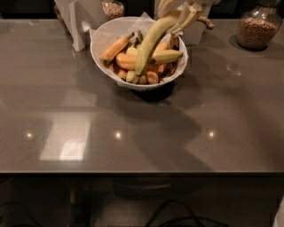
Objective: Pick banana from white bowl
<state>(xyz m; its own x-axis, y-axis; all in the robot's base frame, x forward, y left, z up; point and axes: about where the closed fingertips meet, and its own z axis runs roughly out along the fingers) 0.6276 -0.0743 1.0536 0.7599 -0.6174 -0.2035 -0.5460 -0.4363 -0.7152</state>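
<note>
The banana (151,42), long, curved and pale yellow-green, hangs slanted over the white bowl (103,57). Its upper end is at the top of the camera view and its lower tip is still down among the other fruit. My gripper (183,13) is at the top edge, above the bowl's far right rim, shut on the banana's upper end. Most of the arm is out of view. The bowl stands at the back middle of the grey table and has a crinkled white lining.
A shorter yellow banana (166,56) and small orange bananas (116,48) lie in the bowl. A glass jar of grains (259,27) stands at the back right. A white stand (77,22) and another jar (112,7) stand at the back left.
</note>
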